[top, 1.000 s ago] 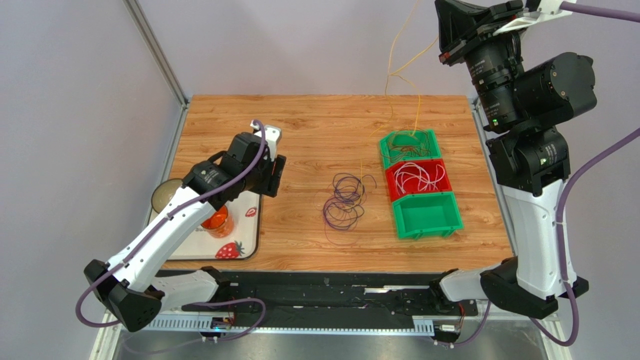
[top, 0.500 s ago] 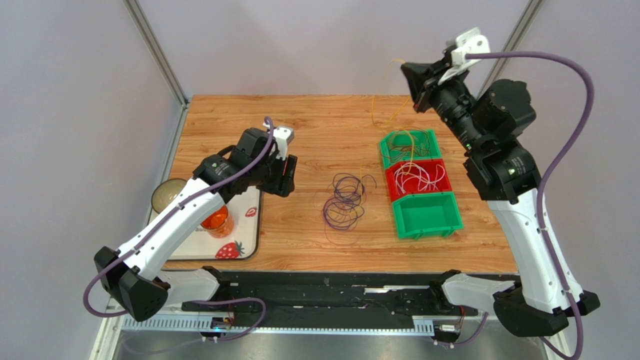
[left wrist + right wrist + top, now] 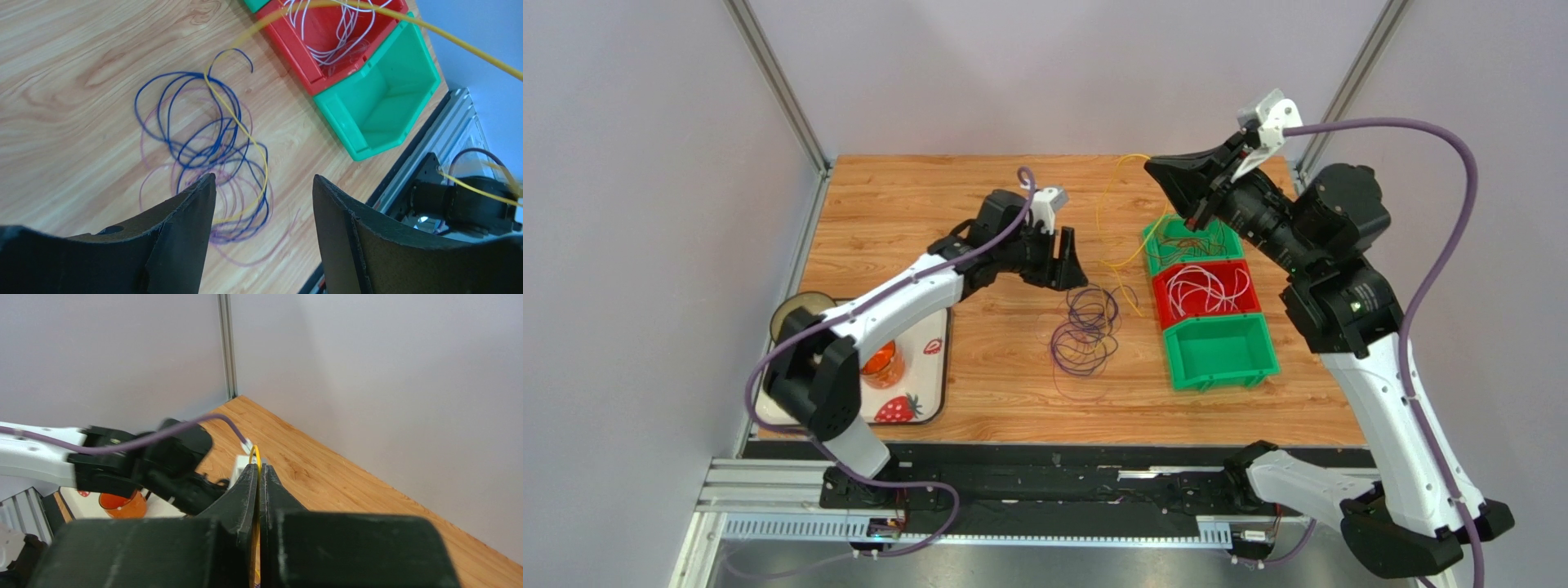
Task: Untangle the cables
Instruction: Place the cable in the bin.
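Pinning is needed: empty, wide-open left gripper (image 3: 264, 180) is hovering over coiled purple wires (image 3: 197, 150); right gripper (image 3: 258, 468) is pinching thin yellow wire (image 3: 236, 119) aloft.

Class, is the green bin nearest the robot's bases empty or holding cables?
Empty: the near green bin shows only bare floor, unlike the red bin beside it, which holds white cables.
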Robot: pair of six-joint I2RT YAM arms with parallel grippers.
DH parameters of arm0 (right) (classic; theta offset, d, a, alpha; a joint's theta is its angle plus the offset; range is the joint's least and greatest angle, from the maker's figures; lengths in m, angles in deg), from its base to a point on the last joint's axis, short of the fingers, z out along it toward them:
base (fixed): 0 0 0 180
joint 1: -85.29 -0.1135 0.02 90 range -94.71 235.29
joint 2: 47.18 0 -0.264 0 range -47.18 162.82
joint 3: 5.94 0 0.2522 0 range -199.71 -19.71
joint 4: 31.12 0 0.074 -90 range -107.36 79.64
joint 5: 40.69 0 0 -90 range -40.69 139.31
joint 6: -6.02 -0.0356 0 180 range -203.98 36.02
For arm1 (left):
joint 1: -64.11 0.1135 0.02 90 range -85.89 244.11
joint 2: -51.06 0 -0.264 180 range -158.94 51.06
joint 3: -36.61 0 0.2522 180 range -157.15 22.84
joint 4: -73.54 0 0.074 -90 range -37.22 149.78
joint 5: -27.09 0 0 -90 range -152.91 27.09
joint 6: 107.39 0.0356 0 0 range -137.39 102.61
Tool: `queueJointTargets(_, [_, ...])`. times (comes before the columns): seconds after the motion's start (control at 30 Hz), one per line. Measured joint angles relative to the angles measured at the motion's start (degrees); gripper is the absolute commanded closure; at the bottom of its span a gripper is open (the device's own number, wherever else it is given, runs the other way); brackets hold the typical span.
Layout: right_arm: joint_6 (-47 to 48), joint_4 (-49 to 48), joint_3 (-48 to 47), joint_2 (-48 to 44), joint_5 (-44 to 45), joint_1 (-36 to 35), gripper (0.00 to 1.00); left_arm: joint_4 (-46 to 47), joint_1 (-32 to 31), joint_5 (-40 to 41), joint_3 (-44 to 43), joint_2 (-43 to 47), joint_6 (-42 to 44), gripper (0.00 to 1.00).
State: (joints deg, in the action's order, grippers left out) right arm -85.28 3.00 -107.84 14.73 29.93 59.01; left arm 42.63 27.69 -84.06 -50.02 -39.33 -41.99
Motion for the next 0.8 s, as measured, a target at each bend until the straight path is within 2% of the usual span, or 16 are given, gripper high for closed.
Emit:
queueJointTargets(0.27, [-1.3,-1.4,-0.2,-2.8,-1.8,0.0,1.0,13.2,-0.5,-5.6,-4.6,-15.9,-5.1,0.34])
queueJointTargets(0.33, [-1.5,-1.3,-0.2,-2.9,-2.1,0.0,1.0,14.1,-0.6,-5.6,-7.5,-18.3,-5.1,0.38])
queueJointTargets(0.37, [-1.6,-1.3,-0.2,-2.9,-2.2,0.0,1.0,14.6,-0.7,-5.6,-8.7,-19.2,-5.1,0.43])
queueJointTargets(0.4, [-1.7,-1.3,-0.2,-2.9,-2.4,0.0,1.0,15.3,-0.7,-5.7,-9.6,-19.8,-5.1,0.53])
queueJointTargets(0.47, [-1.9,-1.3,-0.2,-3.1,-2.8,0.0,1.0,16.3,-0.7,-5.8,-11.6,-21.2,-4.7,0.66])
queueJointTargets(0.5, [-1.9,-1.3,-0.2,-3.3,-3.0,0.0,1.0,16.6,-0.7,-5.8,-12.3,-21.6,-4.8,0.77])
queueJointTargets(0.57, [-2.1,-1.3,-0.2,-3.8,-3.4,0.1,1.0,17.2,-0.7,-5.7,-13.6,-22.7,-4.7,0.81])
queueJointTargets(0.6, [-2.1,-1.3,-0.2,-4.1,-3.7,0.1,1.0,17.5,-0.8,-5.6,-14.0,-23.2,-4.6,0.92])
queueJointTargets(0.63, [-2.2,-1.3,-0.2,-4.3,-3.8,0.1,1.0,17.9,-0.9,-5.6,-14.0,-23.5,-4.5,0.98])
queueJointTargets(0.8, [-2.5,-1.4,-0.2,-5.4,-4.4,0.1,1.0,17.4,-1.5,-5.4,-14.6,-24.4,-4.5,1.0])
